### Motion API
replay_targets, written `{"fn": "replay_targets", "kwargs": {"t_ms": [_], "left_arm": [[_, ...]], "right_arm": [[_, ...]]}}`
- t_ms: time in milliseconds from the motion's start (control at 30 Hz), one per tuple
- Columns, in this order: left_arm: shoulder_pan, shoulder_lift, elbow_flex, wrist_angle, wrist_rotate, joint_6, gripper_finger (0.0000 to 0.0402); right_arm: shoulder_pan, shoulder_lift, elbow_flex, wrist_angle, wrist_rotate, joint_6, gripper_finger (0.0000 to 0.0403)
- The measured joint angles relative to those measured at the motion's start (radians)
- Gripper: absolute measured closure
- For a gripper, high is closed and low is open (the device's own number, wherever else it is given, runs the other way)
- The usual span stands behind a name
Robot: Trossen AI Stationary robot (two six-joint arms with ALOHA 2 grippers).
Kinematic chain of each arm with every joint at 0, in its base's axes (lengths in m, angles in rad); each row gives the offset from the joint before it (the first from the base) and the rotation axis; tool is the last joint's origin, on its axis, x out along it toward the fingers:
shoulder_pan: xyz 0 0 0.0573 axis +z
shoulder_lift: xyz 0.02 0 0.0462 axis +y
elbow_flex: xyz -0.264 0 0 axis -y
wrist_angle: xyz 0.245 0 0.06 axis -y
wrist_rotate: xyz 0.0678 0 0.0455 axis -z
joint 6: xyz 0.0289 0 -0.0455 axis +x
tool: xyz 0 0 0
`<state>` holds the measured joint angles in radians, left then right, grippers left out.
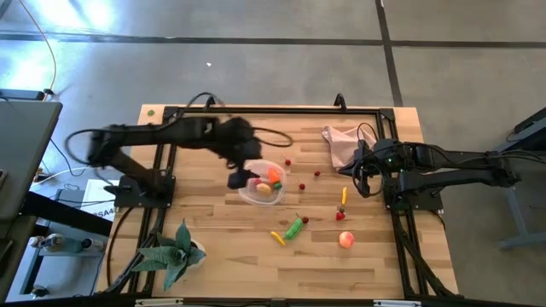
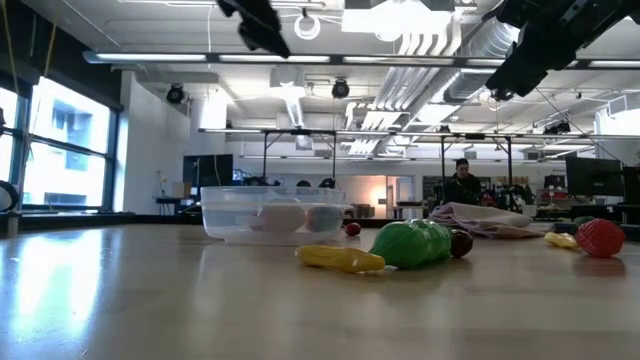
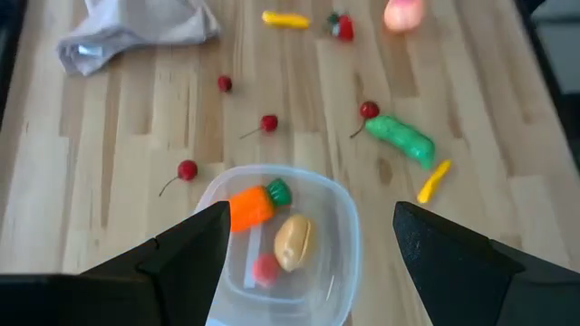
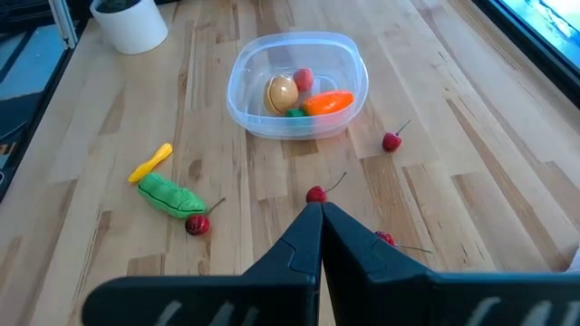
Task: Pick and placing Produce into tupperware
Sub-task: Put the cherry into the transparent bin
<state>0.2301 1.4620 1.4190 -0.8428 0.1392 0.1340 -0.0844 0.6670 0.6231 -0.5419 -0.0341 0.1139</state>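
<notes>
The clear tupperware sits mid-table and holds an orange carrot, a tan lump and a small red piece. My left gripper hangs open above it, its fingers wide apart; it also shows from above. My right gripper is shut and raised over the table's right part. Loose on the wood lie a green pepper, yellow pieces, a peach fruit, a red berry-like piece and small cherries.
A pink cloth lies bunched at the far right of the table, just beyond my right gripper. A green spiky plant in a white pot stands near the near-left corner. Bare wood lies along the near edge, and small cherries lie between the tub and the cloth.
</notes>
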Motion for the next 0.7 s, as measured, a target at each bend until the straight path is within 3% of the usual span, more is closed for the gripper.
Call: {"fn": "replay_targets", "kwargs": {"t_ms": [200, 333, 500, 700], "left_arm": [[0.051, -0.306, -0.399, 0.302, 0.006, -0.092, 0.0101], [0.064, -0.473, -0.568, 0.409, 0.006, -0.131, 0.0101], [0.065, -0.601, -0.659, 0.428, 0.068, -0.110, 0.0101], [0.064, -0.650, -0.672, 0.356, 0.071, -0.139, 0.0101]], "right_arm": [[0.000, 0.000, 0.000, 0.000, 0.000, -0.001, 0.0402], [0.000, 0.000, 0.000, 0.000, 0.000, 0.000, 0.0402], [0.000, 0.000, 0.000, 0.000, 0.000, 0.000, 0.0402], [0.000, 0.000, 0.000, 0.000, 0.000, 0.000, 0.0402]]}}
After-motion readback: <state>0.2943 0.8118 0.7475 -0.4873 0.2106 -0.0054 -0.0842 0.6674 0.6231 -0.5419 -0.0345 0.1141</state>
